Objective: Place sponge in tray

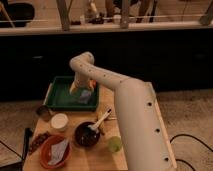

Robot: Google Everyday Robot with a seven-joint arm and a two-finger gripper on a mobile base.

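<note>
Gripper (pixel 80 90) released over the tray (pixel 56 86), sponge (pixel 86 96) inside.
From my remote seat I see the arm reaching to the far left corner of the table (pixel 97 156), its fingers spread and grasping nothing. The sponge lies in the tray near its right rim, just beside the fingertips; I cannot tell if they touch. Nearer sit a dark bowl (pixel 86 135), a white cup (pixel 59 121) and an orange-red bowl (pixel 46 156).

We see a thick, cream-white arm (pixel 134 117) of smooth rounded tubes with a domed joint cap. Small dark dots, perhaps screws, run along its shell. Its gripper (pixel 80 91), over the tray (pixel 59 96), looks yellowish to us.
</note>
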